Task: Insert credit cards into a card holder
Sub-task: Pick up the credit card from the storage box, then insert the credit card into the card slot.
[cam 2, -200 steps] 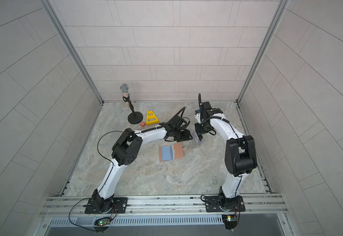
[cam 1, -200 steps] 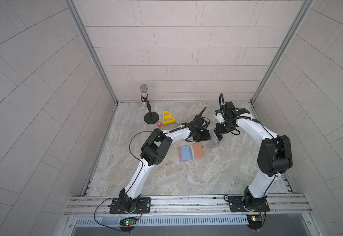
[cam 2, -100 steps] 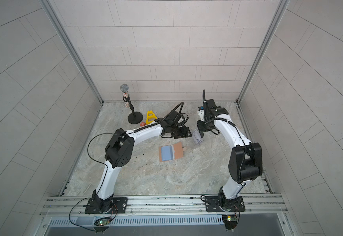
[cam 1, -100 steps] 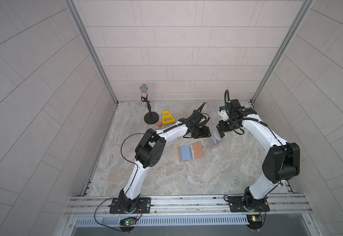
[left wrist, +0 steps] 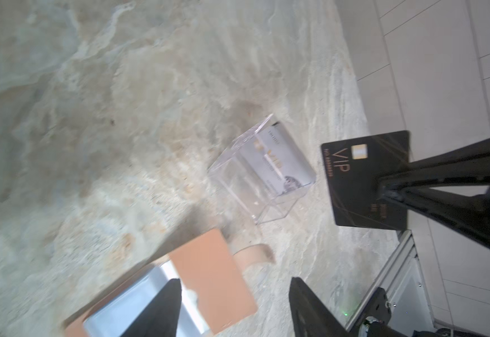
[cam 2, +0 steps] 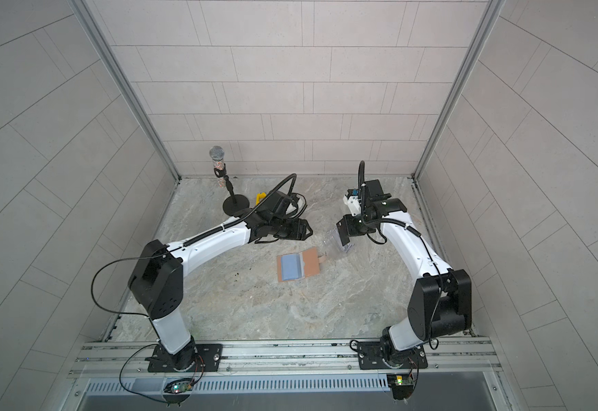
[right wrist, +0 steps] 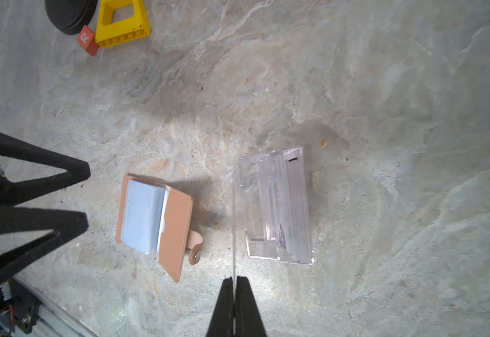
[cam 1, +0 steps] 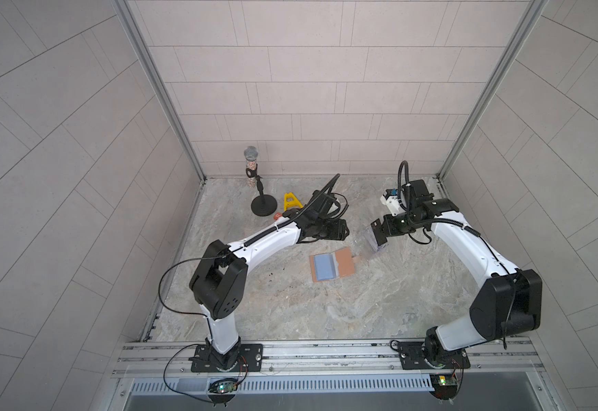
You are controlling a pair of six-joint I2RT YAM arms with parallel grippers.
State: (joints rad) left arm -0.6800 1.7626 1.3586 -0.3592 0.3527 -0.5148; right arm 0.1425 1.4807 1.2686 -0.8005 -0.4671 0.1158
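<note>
Tan-pink leather-like booklet card holder point(cam 1: 344, 263) lies open on the marbled tabletop point(cam 1: 290, 313), with a light blue plastic card point(cam 1: 324, 267) on its inner leaf. Right pincer point(right wrist: 233, 280) is clamped on a black rectangular VIP card point(left wrist: 366, 178), raised off the surface near the holder's strap side. Clear plastic box stand point(right wrist: 278, 204), containing a pale card point(left wrist: 278, 163), sits just beside that strap. Left pincer point(left wrist: 235, 281) hangs near the holder's far edge, fingers apart, empty.
</note>
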